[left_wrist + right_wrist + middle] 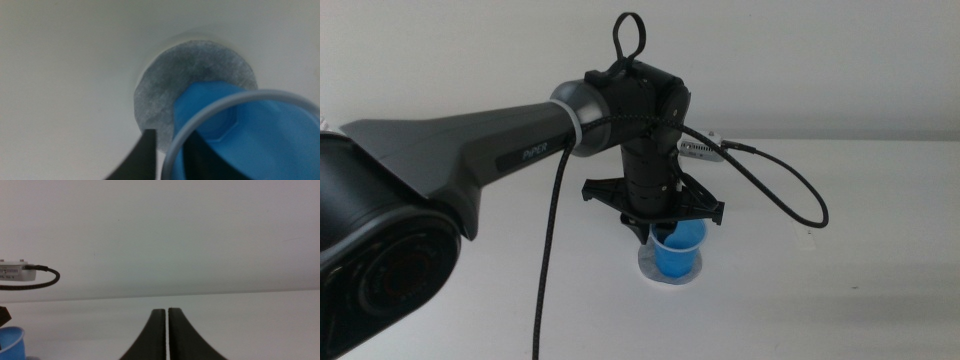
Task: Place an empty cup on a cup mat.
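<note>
The translucent blue cup (pixel 678 256) stands upright over the round speckled grey cup mat (pixel 665 275) at the middle of the table. Whether its base touches the mat I cannot tell. My left gripper (pixel 658 236) reaches down from the left arm and is slightly open around the cup's left wall, one jaw outside and one inside the pale rim. In the left wrist view the cup (pixel 250 135) covers part of the mat (pixel 190 75), with the gripper (pixel 171 139) at its rim. My right gripper (pixel 166 330) is shut and empty, low over the table, out of the middle view.
The white table (pixel 840 290) spreads around the mat. The left arm's cable (pixel 790 195) loops to the right of the cup. The right wrist view shows the cup's edge (pixel 10 342) and the left wrist camera (pixel 15 270).
</note>
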Available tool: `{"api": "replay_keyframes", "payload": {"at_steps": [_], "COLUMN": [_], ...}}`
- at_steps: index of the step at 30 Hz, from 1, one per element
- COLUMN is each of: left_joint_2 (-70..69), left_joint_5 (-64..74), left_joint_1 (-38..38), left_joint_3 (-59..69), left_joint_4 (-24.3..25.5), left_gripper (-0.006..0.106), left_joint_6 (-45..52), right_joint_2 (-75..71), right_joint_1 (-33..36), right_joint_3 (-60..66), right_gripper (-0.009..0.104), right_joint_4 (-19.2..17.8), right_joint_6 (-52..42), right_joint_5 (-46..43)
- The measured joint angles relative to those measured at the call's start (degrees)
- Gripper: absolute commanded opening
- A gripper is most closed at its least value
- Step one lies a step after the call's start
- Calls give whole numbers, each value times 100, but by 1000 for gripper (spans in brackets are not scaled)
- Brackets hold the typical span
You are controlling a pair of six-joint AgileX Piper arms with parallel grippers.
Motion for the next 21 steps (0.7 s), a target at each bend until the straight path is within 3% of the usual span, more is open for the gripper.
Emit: {"api": "replay_keyframes", "payload": {"at_steps": [5, 8, 17, 21], "left_joint_2": [-6, -203, -1925, -2943], "left_joint_5": [11, 73, 340, 362], "left_joint_1": [0, 0, 0, 0], "left_joint_3": [0, -26, -358, -358], "left_joint_4": [10, 113, 250, 477], "left_gripper": [76, 94, 94, 94], "left_joint_6": [174, 233, 800, 1566], "right_joint_2": [0, 0, 0, 0], "right_joint_1": [0, 0, 0, 0], "right_joint_3": [0, 0, 0, 0], "right_gripper": [-2, -2, -2, -2], "right_joint_4": [0, 0, 0, 0], "right_joint_6": [0, 0, 0, 0], "right_joint_5": [0, 0, 0, 0]}}
